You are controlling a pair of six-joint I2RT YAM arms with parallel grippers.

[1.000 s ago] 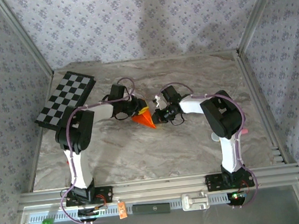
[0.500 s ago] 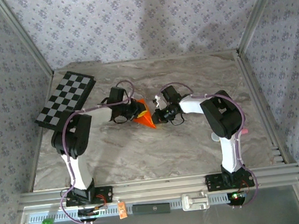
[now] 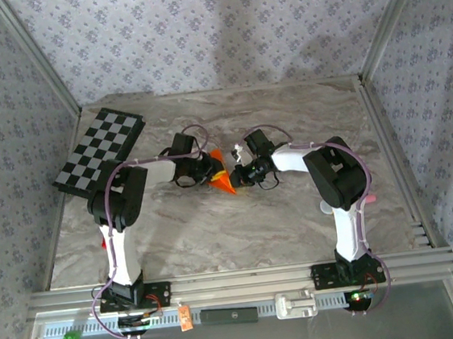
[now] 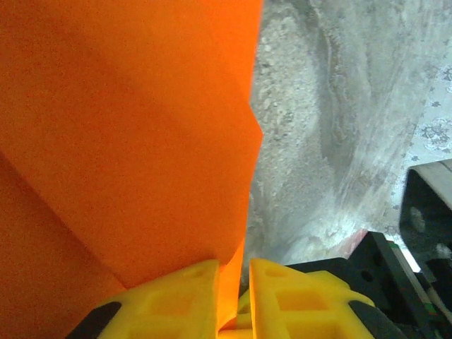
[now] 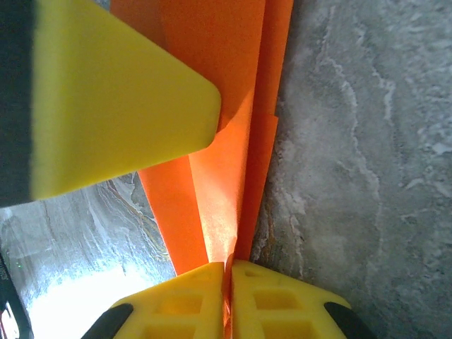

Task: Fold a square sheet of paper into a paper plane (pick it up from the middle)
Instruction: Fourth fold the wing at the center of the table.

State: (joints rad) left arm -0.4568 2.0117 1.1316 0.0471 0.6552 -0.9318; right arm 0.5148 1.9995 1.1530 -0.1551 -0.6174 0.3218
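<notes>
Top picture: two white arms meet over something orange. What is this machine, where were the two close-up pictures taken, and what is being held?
It is a robot: a left arm and a right arm bolted to a marbled table, filmed from overhead. The close-ups come from wrist cameras; the yellow shapes are the two arms' fingers. The right end effector pinches a creased orange paper, folded to a point; the left end effector is slightly open around it. A checkerboard lies far left.

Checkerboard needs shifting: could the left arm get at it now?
Probably not yet: the left gripper is slightly open around the orange paper, which the right gripper pinches; the way to the checkerboard looks free.
</notes>
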